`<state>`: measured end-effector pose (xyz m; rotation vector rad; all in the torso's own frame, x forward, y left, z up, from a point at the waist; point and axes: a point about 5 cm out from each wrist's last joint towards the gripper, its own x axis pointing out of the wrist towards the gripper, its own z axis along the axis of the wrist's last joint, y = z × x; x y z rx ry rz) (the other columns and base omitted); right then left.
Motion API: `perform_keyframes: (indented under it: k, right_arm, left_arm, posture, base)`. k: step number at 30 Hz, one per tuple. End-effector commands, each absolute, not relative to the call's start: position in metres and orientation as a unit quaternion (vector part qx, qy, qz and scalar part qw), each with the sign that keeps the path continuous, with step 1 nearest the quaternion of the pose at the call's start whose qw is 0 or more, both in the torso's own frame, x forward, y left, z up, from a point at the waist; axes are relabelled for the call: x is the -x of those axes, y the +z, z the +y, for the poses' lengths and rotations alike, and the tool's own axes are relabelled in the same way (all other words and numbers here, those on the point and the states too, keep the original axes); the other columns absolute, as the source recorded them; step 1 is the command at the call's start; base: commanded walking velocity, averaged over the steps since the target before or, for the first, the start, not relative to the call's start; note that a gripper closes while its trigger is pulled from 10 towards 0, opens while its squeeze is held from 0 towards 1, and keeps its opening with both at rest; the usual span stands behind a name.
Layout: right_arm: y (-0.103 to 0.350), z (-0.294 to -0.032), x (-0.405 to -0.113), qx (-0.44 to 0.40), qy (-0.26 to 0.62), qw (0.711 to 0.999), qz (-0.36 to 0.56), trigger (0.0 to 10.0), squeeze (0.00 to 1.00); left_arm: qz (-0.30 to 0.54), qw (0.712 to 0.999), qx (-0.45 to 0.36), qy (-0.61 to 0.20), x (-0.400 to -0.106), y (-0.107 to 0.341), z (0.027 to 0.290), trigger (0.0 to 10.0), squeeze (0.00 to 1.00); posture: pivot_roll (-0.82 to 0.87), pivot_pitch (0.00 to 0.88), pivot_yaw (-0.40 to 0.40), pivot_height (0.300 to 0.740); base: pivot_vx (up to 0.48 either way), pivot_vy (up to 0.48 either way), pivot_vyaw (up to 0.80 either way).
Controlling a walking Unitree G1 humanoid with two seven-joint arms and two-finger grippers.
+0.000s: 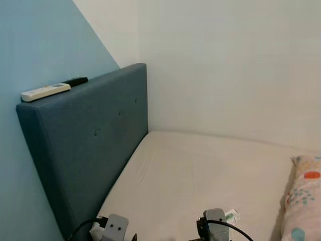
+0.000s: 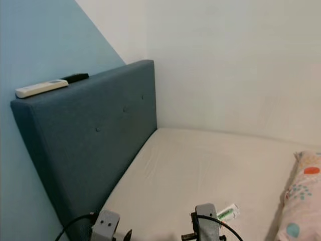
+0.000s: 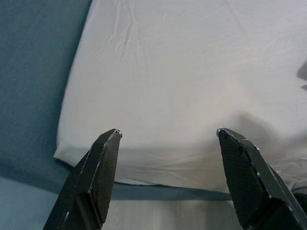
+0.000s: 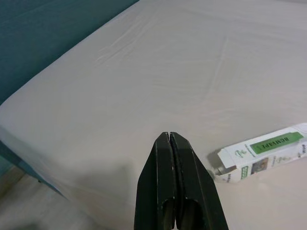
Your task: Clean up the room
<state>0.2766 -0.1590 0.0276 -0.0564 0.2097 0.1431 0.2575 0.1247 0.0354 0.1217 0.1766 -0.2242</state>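
While closed, right claw (image 4: 170, 136) near box (image 4: 261, 153), apart

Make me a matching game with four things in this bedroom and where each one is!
Things:
1. white remote
2. small box
3. spotty pillow
4. left gripper

Places or states:
A. lying on the sheet near the right gripper
B. fingers wide open above the mattress edge
C. on top of the blue headboard
D. at the right side of the bed

Pairs: 1-C, 2-A, 3-D, 4-B
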Motion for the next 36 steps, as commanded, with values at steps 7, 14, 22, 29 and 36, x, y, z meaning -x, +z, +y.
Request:
perform_keyframes:
  k: [7,14,22,29,36]
  right_arm:
    - [0.028,-0.160,-0.277,0.013,0.062,0.992,0.107,10.0,0.00]
    - [0.029,-0.160,-0.279,0.022,0.062,0.991,0.113,10.0,0.00]
    - [0.027,-0.166,-0.283,0.037,0.053,0.989,0.131,10.0,0.00]
    - [0.026,-0.179,-0.291,0.082,0.036,0.983,0.159,10.0,0.00]
    - [0.025,-0.192,-0.302,0.114,0.023,0.973,0.199,10.0,0.00]
  left_arm:
    - [0.079,0.987,-0.067,-0.124,-0.258,0.039,0.127,10.0,0.00]
    - [0.070,0.984,-0.072,-0.148,-0.257,0.042,0.131,10.0,0.00]
    - [0.054,0.978,-0.082,-0.186,-0.256,0.048,0.132,10.0,0.00]
    - [0.022,0.974,-0.086,-0.211,-0.260,0.059,0.132,10.0,0.00]
    - [-0.019,0.964,-0.102,-0.245,-0.265,0.072,0.124,10.0,0.00]
  posture:
    - [0.01,0.086,-0.024,0.606]
    - [0.01,0.098,-0.027,0.606]
    - [0.02,0.116,-0.024,0.602]
    - [0.02,0.139,-0.027,0.592]
    - [0.02,0.166,-0.034,0.592]
  base:
    - [0.000,0.000,0.00]
    - [0.000,0.000,0.00]
    - [0.000,0.000,0.00]
    - [0.000,0.000,0.00]
    - [0.000,0.000,0.00]
